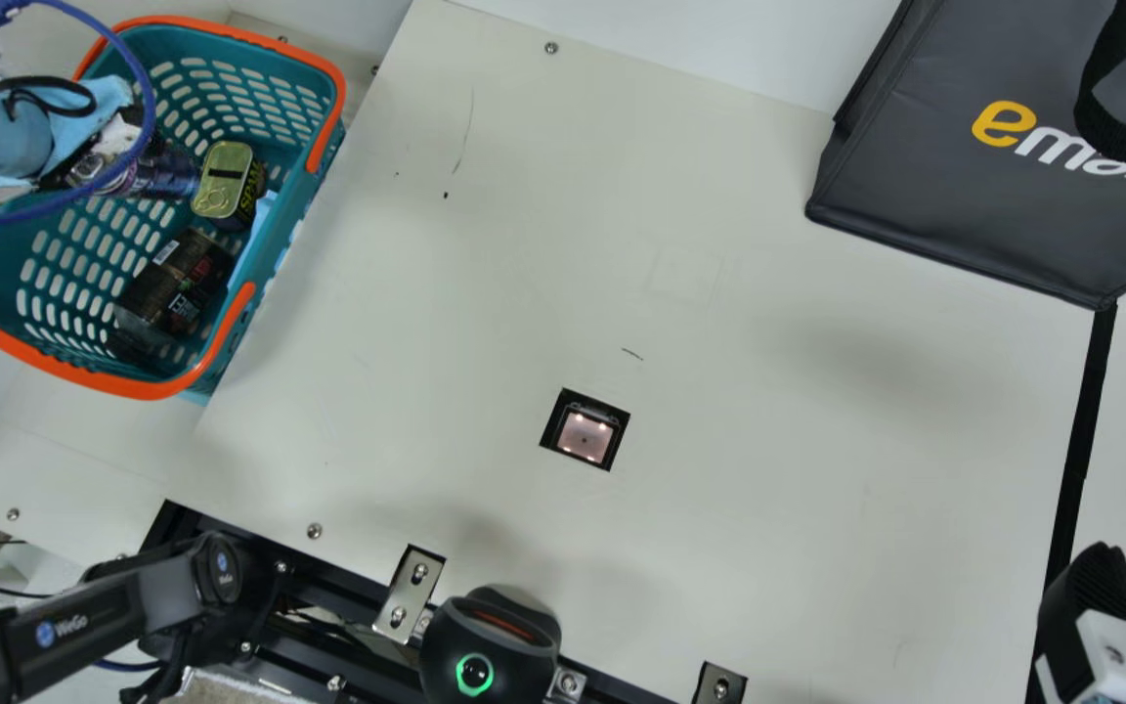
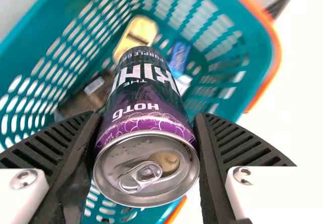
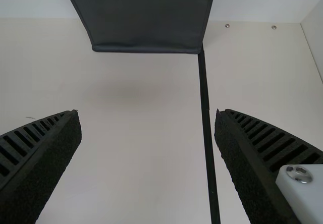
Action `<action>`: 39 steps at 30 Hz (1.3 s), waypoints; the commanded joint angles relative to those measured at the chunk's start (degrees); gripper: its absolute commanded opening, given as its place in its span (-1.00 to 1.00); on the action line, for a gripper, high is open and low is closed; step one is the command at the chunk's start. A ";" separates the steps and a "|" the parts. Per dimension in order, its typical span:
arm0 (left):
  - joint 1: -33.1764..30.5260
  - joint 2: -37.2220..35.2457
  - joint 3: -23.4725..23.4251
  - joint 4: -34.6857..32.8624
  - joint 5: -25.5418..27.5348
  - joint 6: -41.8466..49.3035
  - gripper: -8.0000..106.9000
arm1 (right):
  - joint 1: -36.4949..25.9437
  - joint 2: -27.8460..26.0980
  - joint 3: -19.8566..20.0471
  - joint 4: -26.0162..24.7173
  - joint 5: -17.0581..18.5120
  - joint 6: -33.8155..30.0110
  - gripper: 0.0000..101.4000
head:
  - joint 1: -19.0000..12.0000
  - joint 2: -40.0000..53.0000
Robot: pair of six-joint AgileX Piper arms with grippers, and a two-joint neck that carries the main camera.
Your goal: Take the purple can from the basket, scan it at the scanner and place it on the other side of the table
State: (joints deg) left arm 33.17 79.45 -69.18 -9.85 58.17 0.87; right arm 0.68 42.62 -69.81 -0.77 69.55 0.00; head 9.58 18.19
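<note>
My left gripper (image 1: 86, 164) is over the basket (image 1: 275, 244) in the main view, with the purple can (image 1: 160, 174) at its fingers. In the left wrist view, the left gripper (image 2: 147, 125) is shut on the purple can (image 2: 144, 110), whose pull-tab end faces the camera; the basket (image 2: 38, 37) lies beyond it. The scanner window (image 1: 584, 436) is lit in the table's surface. At the main view's lower right is my right gripper (image 1: 1096, 596). Its fingers stand wide apart in the right wrist view, where the right gripper (image 3: 147, 125) holds nothing.
A gold-lidded tin (image 1: 224, 180) and dark packaged items (image 1: 177, 284) lie in the basket. A dark bag (image 1: 964, 186) stands at the back right, and a black strip (image 1: 1081, 430) runs down the table's right part. A black device (image 1: 490, 650) sits at the front edge.
</note>
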 commanded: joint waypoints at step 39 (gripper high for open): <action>-48.78 -11.17 -0.38 -4.85 10.87 -3.29 -1.00 | 0.00 0.00 0.00 0.00 0.00 0.00 0.87 | -1.66 0.23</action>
State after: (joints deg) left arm -12.27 68.05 -69.30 -15.14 68.79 -1.04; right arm 0.68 42.62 -69.81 -0.77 69.55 0.00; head 9.58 18.19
